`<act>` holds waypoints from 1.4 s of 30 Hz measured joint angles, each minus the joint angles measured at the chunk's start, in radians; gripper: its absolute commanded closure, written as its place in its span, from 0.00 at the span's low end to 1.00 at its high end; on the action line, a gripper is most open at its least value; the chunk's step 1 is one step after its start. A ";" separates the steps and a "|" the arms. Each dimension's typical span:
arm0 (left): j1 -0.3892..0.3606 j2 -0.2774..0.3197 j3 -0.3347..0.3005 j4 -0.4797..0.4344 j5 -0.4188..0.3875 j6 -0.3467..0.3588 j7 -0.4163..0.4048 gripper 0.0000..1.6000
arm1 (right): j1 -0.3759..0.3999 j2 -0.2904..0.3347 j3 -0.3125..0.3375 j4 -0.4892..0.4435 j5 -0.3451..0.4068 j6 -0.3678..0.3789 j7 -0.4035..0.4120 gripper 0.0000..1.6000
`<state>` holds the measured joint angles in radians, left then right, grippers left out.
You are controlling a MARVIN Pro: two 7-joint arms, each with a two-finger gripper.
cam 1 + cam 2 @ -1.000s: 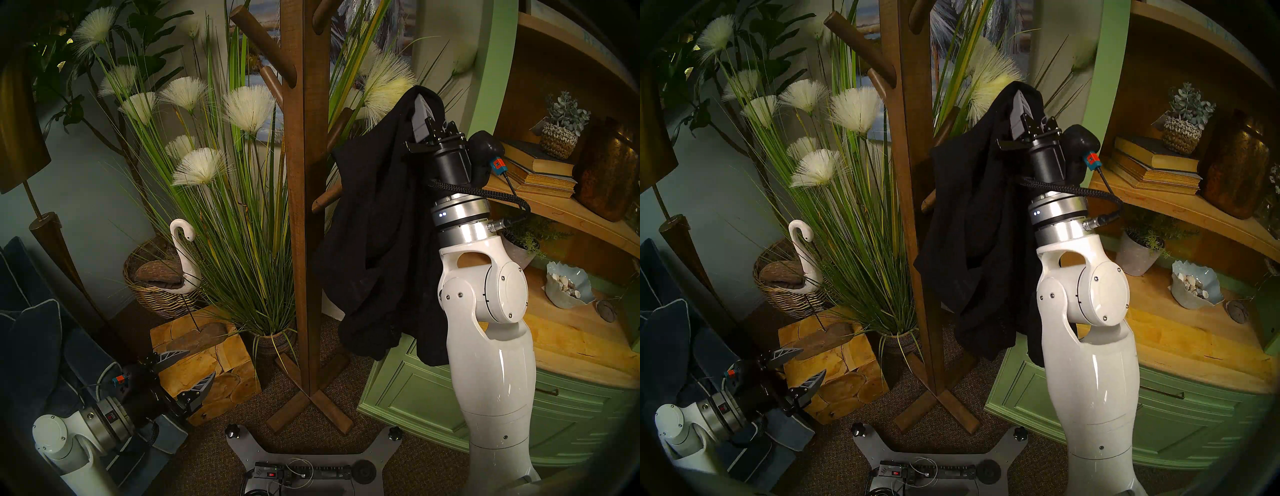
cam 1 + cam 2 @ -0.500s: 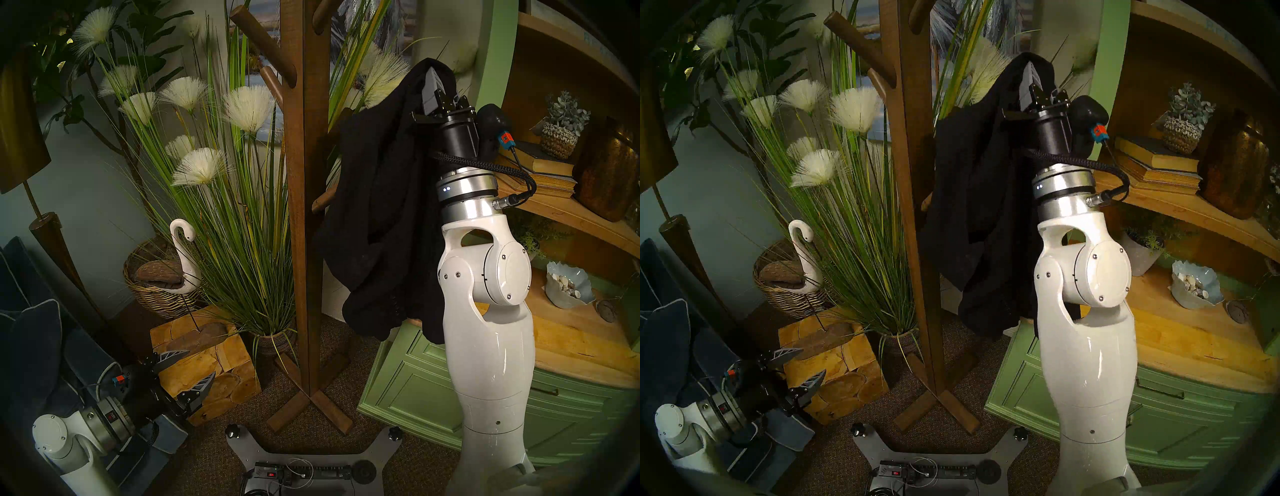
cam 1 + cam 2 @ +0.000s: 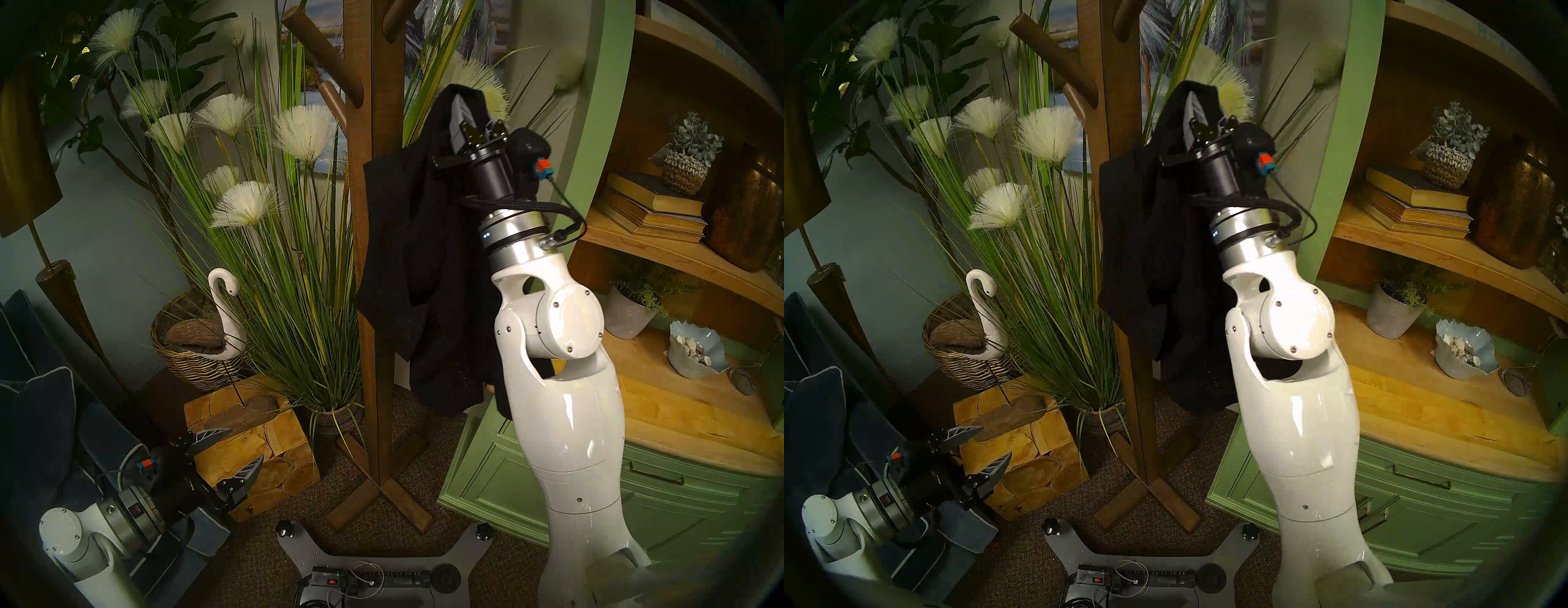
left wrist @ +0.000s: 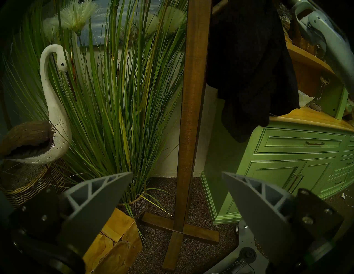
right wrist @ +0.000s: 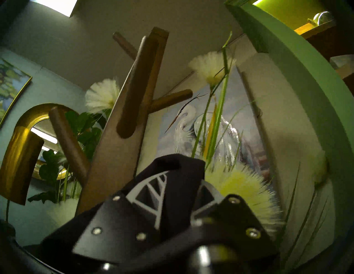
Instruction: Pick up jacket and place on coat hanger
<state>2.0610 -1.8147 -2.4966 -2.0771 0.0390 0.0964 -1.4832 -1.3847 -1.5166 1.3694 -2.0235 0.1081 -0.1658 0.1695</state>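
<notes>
Your right gripper point(image 3: 460, 102) has its jaws pressed together on a fold at the top of the jacket point(image 3: 424, 263). The cloth drapes over both fingers, and the rest hangs free. The jacket hangs just beside the post of the coat stand point(image 3: 373, 254), and its hem dangles by the left corner of the cabinet top point(image 3: 679, 407). It rests on no peg yet.

The step in hand looks like hooking the held fold over a peg. The peg just behind the top of the jacket is the closest one, and it sits lower than the fold.

- Keep the fold above that peg's tip as you move toward the post. Otherwise the cloth will likely bunch against the side of the peg.
- Carry it past the tip, then lower it so that the peg goes in under the cloth.
- Keep the grip until the peg takes the weight, because soft cloth probably slides off a slanted peg.
- Watch the grass stems beside the fold, which could snag.

Your left gripper point(image 3: 246, 445) waits low with its jaws spread, well away from the cabinet's left edge and holding nothing.
</notes>
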 measured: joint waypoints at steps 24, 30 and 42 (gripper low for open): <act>0.000 0.000 0.000 -0.001 -0.003 0.000 0.000 0.00 | -0.326 0.153 0.159 -0.063 0.096 -0.056 0.037 1.00; 0.000 -0.001 0.000 -0.002 -0.004 0.000 0.000 0.00 | -0.391 0.186 0.215 -0.075 0.173 -0.051 0.103 0.00; 0.001 -0.001 0.000 -0.002 -0.005 0.000 0.000 0.00 | -0.460 0.234 0.317 -0.081 0.286 -0.024 0.188 0.00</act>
<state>2.0615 -1.8156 -2.4969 -2.0792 0.0337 0.0965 -1.4832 -1.8450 -1.2828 1.6863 -2.1041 0.3937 -0.1893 0.3572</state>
